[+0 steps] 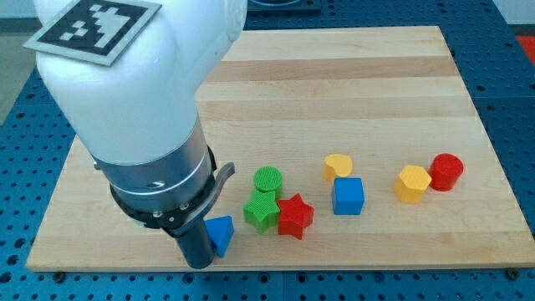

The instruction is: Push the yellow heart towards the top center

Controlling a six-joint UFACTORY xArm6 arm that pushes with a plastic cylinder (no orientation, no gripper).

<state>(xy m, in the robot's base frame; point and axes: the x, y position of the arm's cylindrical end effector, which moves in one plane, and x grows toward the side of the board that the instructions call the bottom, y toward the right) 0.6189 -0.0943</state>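
The yellow heart (338, 165) lies on the wooden board (334, 92), right of centre in the lower half, just above the blue cube (349, 196). My rod comes down at the view's lower left; my tip (199, 262) rests near the board's bottom edge, touching or right beside the blue triangular block (221, 233). The tip is well to the left of the yellow heart, with the green and red blocks between them.
A green cylinder (267, 179), a green star-like block (262, 211) and a red star (294, 216) cluster left of the blue cube. A yellow hexagon (412, 184) and a red cylinder (446, 171) sit at the right. The white arm body (134, 92) hides the board's upper left.
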